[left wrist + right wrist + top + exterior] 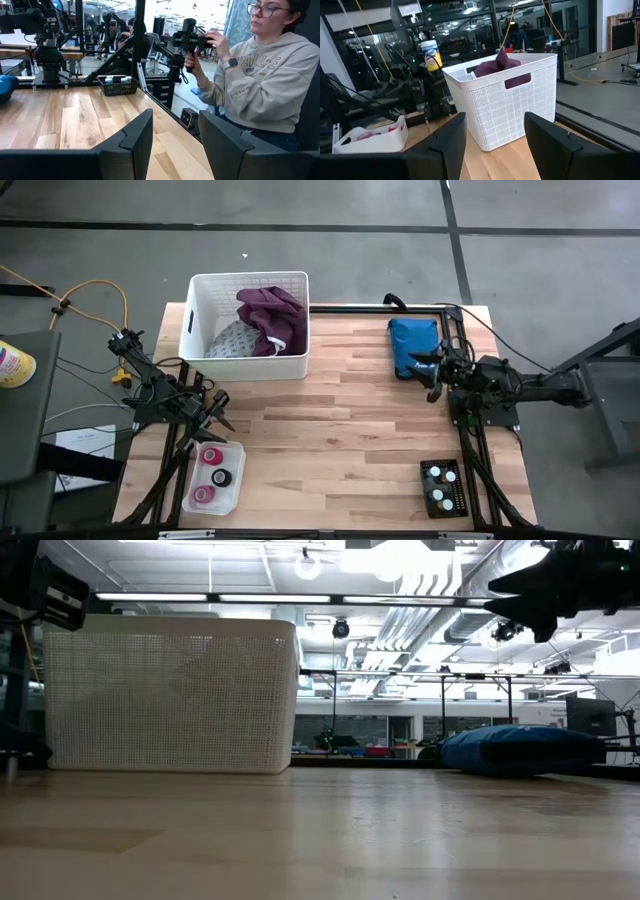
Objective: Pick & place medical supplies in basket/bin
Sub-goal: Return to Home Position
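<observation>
While heading home, lift first and swing second, nice and slow. Reads like a plain retract now, going by the cloth already in the basket (245, 366) up at 11 o'clock on the table (340, 440). Left gripper (216, 413) over at 8 o'clock, fingers apart, nothing between them; right gripper (433, 377) at 3 o'clock, likewise spread and empty. For the left one, mind the tray (241, 465) of tape rolls (212, 457) just beside it toward 7 o'clock: pull up and back, no low sweep. For the right one, watch the blue pouch (412, 346) at 1 o'clock, right up against the fingertips from overhead, can't tell if actually touching; back straight off it, no sideways drag. Also steer clear of the rack (423, 480) of vials (443, 476) down at 5 o'clock. Worth noting a person (270, 85) seated past the 6 o'clock edge, gripping a dark handle, so nothing fast out that way. On to the basket: white, tall walls with a fine slotted grid, dark handle slot, sitting flat and square to the table edge. Purple garment (272, 315) heaped on top and poking a bit over the rim, grey dotted garment (230, 340) tucked underneath toward its 8 o'clock side. Nothing draped over a wall as far as visible, so probably no snag risk. Tape rolls and vials not in there, mind.
</observation>
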